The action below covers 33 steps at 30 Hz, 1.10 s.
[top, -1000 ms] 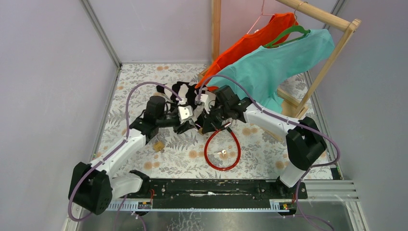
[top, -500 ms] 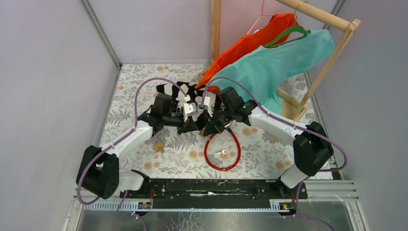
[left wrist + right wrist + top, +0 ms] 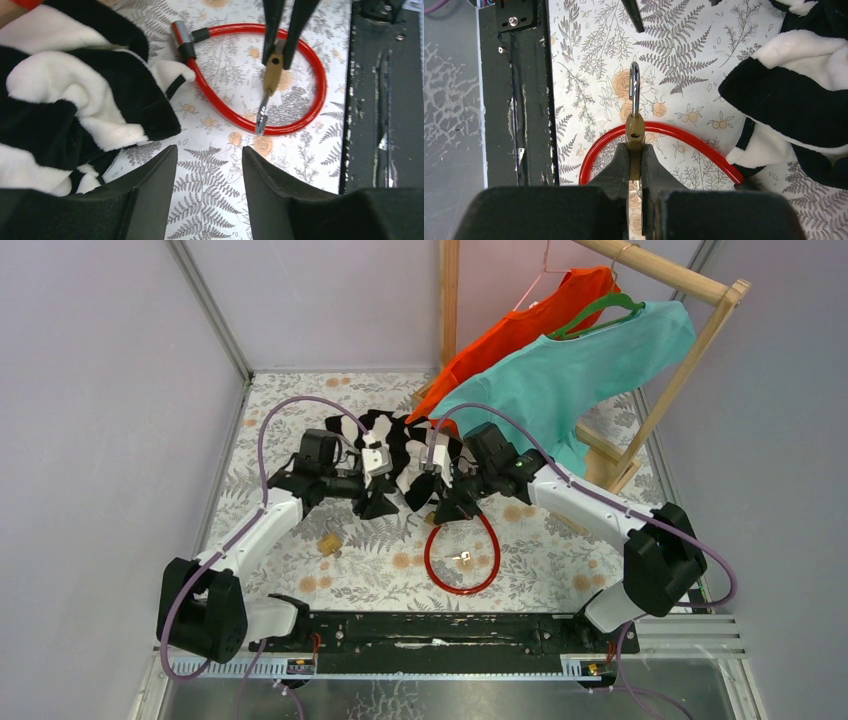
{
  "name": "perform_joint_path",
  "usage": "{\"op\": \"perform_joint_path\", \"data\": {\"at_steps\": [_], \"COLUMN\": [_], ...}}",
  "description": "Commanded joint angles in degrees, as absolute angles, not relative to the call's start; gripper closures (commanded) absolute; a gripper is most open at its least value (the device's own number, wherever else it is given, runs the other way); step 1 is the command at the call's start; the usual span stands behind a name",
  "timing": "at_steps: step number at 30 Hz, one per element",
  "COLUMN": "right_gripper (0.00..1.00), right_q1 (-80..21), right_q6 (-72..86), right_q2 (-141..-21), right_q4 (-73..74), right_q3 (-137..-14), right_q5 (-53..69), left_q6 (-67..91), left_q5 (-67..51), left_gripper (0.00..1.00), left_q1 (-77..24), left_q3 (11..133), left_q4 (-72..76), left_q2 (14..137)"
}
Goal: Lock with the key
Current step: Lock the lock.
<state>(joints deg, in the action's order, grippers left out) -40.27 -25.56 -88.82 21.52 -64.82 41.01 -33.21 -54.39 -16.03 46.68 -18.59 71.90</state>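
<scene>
1. Nearest me, a black rail [image 3: 450, 625] carries both arm bases along the tabletop [image 3: 300, 410] edge.
2. Nearer than the right claw [image 3: 634, 150] and below it, a red cable lock [image 3: 240, 29] lies looped flat on the floral surface. Inside the loop sits a small pale metal piece [image 3: 462, 558], too small to name.
3. Nearer than the left claw [image 3: 208, 148] and to its left, a small brass object [image 3: 327, 543] lies on the tabletop.
4. Right claw: fingers pressed together on the body of a brass padlock [image 3: 634, 131]. The steel shackle [image 3: 634, 90] sticks out ahead of the fingertips, above the cable loop. I can't tell whether the shackle is open.
5. Left claw: just left of the right one, fingers spread with nothing between them, aimed towards the padlock but apart from it.
6. Beyond both claws lies a black-and-white striped cloth [image 3: 395, 440].
7. Far right of the right claw, a wooden rack [image 3: 690, 370] holds a teal shirt [image 3: 560, 380] and an orange shirt [image 3: 520, 330].
</scene>
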Motion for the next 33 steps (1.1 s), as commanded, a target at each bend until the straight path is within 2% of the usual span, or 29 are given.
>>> {"op": "perform_joint_path", "data": {"at_steps": [1, 4, 13, 33], "right_gripper": [1.0, 1.0, 1.0, 1.0], "right_q1": [-39.48, -39.44, -39.46, -39.46], "right_q6": [-28.96, -29.14, -30.42, -28.14], "right_q2": [-84.48, -83.9, -84.83, -84.19], "right_q4": [23.94, 24.65, 29.22, 28.65], "right_q3": [-65.63, -66.26, -70.38, -71.73], "right_q5": [43.63, 44.23, 43.74, 43.86], "left_q6": [-40.46, -39.57, -36.75, -36.65], "left_q5": [-61.77, -65.15, -65.31, -66.38], "left_gripper": [0.4, 0.41, 0.47, 0.84], "left_q1": [-15.99, -16.57, -21.69, -25.05], "left_q3": [49.39, 50.03, 54.96, 54.33], "left_q4": [-26.56, -26.72, -28.52, -28.56], "left_q2": [71.76, 72.89, 76.82, 80.35]}}
